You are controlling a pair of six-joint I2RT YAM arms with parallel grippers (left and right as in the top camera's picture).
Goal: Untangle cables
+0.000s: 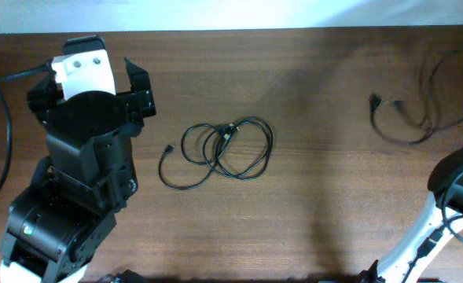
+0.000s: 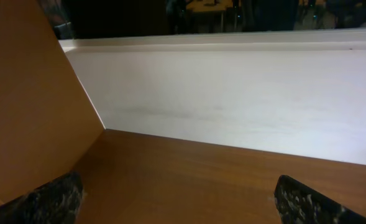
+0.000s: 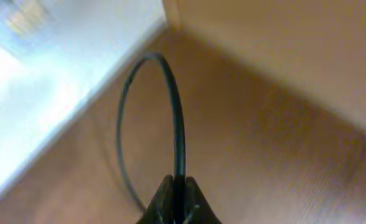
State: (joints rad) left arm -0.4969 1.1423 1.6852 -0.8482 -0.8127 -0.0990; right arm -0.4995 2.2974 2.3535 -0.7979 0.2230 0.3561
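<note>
Here the tangled cable bundle point(image 1: 222, 153) lies at the middle of the counter point(image 1: 333, 204), its long axis running from left to right. It sits just right of the left end effector point(image 2: 179, 202) — spread wide, empty — so that arm is nearer. The right end effector point(image 3: 178, 200) is clamped on a separate cable point(image 3: 178, 124) near the far right corner.

Nothing legible anywhere that I can see: no lettering, label, brand mark or number shows on the wooden table point(image 1: 317, 181), on the tangled black cables point(image 1: 223, 149) or on the white arm cover point(image 1: 83, 72), and the right wrist view is too blurred to make out any marking on the black cable point(image 3: 178, 124) there
</note>
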